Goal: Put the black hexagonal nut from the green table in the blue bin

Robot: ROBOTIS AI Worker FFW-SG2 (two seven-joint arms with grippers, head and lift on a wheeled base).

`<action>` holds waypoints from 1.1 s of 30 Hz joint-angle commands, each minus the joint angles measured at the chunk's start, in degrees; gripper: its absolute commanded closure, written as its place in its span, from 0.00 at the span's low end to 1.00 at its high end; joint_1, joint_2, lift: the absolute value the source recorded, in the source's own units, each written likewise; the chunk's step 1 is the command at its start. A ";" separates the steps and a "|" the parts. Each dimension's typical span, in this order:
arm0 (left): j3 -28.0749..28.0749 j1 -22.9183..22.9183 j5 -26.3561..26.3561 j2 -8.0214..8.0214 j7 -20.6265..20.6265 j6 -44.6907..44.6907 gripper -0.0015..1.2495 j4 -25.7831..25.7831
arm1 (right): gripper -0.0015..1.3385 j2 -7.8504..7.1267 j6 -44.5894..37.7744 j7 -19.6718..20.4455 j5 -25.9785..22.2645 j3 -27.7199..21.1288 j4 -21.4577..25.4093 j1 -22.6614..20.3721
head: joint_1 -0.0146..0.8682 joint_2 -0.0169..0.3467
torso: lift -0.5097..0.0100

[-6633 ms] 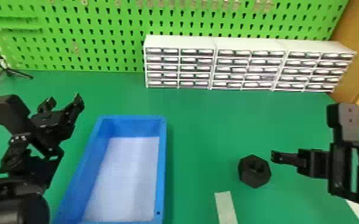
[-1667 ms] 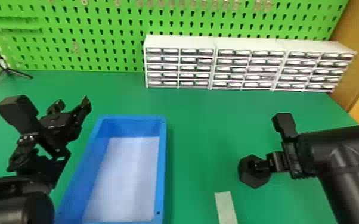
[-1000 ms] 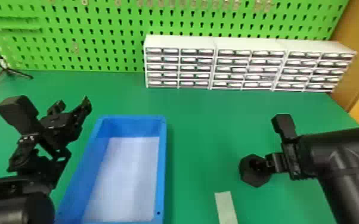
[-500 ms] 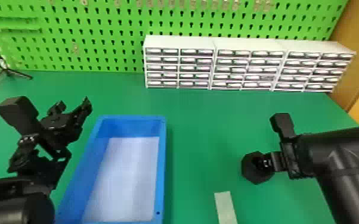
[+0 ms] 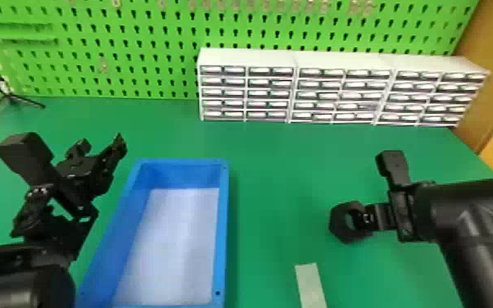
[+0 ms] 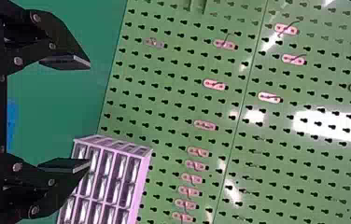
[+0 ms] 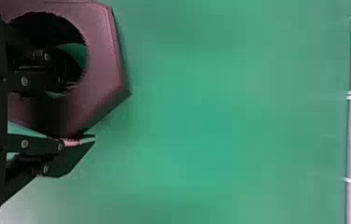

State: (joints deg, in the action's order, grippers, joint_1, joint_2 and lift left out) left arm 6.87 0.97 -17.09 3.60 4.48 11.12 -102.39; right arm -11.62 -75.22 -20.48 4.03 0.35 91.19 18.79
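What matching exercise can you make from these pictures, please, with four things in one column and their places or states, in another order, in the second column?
1. black hexagonal nut
2. blue bin
3. left gripper
4. white drawer units

A. open, its fingers apart
B. standing before the green pegboard
C. on the green table, with a whitish floor inside
D. held by the right gripper, one finger in its hole

Pairs: 1-D, 2-C, 3-A, 4-B

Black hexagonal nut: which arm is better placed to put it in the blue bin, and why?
The right arm, I'd judge: its jaws hold the nut, one in the hole, one outside; the left arm has open, empty jaws.
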 commanded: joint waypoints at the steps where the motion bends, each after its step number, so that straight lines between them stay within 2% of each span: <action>1: -0.01 0.09 -0.05 0.00 0.00 0.04 0.40 0.00 | 0.76 0.28 6.05 0.00 -1.49 -3.17 1.98 -1.48 | 0.80 0.07 | 0.79; 6: 0.07 0.18 -0.05 0.00 0.00 -0.05 0.40 0.00 | 0.76 0.63 11.32 0.00 -2.89 -5.72 4.18 -2.62 | 0.80 0.07 | 0.79; 14: 0.25 0.26 -0.13 0.00 0.00 0.04 0.40 0.00 | 0.76 1.95 22.40 0.00 -3.24 -6.16 7.43 -3.85 | 0.80 0.07 | 0.79; 19: 0.25 0.26 -0.13 0.00 0.00 0.04 0.40 0.00 | 0.76 1.69 32.24 0.00 -4.30 -3.08 7.87 -4.20 | 0.80 0.07 | 0.79; 22: 0.07 0.26 -0.05 0.00 0.00 0.04 0.40 0.00 | 0.76 1.60 34.79 0.00 -4.30 -1.32 8.66 -4.20 | 0.80 0.07 | 0.79; 30: 0.25 0.44 0.04 0.00 0.00 0.04 0.40 0.00 | 0.76 0.19 43.05 0.09 -4.12 5.27 9.80 -3.67 | 0.80 0.07 | 0.79; 33: 0.25 0.44 0.04 0.00 0.00 0.04 0.40 0.00 | 0.76 -0.86 44.02 0.09 -4.03 8.70 9.89 -2.97 | 0.80 0.07 | 0.79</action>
State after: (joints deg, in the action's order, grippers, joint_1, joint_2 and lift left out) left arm 7.01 1.38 -17.06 3.60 4.48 11.13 -102.39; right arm -11.28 -33.45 -20.39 -0.16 4.87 100.93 15.06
